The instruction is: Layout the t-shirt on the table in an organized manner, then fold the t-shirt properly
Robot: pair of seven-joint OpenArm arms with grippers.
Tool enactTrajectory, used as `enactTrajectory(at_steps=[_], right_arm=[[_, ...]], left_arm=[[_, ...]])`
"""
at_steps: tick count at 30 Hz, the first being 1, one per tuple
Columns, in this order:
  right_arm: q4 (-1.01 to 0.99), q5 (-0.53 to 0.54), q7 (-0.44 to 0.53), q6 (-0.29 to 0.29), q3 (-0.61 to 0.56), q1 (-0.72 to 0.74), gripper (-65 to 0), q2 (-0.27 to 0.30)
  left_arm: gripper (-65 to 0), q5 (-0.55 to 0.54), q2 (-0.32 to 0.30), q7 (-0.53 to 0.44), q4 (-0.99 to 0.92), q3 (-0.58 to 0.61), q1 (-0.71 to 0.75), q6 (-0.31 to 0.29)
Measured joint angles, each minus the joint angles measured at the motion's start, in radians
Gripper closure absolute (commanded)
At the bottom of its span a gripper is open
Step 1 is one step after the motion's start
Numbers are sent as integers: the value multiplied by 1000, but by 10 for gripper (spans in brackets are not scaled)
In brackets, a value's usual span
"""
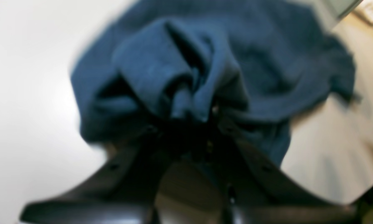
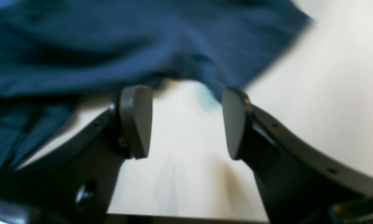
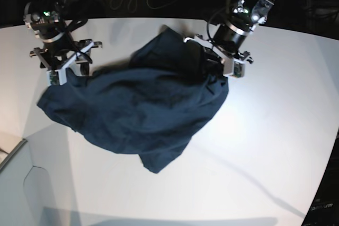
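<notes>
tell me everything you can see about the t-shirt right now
The t-shirt is dark navy, soft-looking cloth, lying crumpled and unfolded on the white table. It spreads in a loose heap with wrinkles, one corner trailing toward the table's near side. The left gripper has a bunched fold pinched between its fingers at one edge. The right gripper, fingers apart, sits at the opposite edge, not gripping the cloth.

White matte table (image 3: 265, 146), curved far edge. One thing lies on it: dark navy t-shirt (image 3: 143, 109), crumpled and bunched, spread across the left-centre of the top, one corner trailing toward the near side.
</notes>
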Motion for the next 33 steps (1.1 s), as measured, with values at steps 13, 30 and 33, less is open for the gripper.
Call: enactTrajectory(at_steps=[13,30,33], right_arm=[[-299,-8,8,0,-186,108,-361,65],[-489,-3,10,-1,-185,282,0,116],[-388,-9,-2,0,-184,269,0,126]], left_arm=[[0,3,-139,7,24,-47,0,4],[-6,255,-87,188,6,-47,3,-5],[-48,258,-84,189,6,-38,6,-15]])
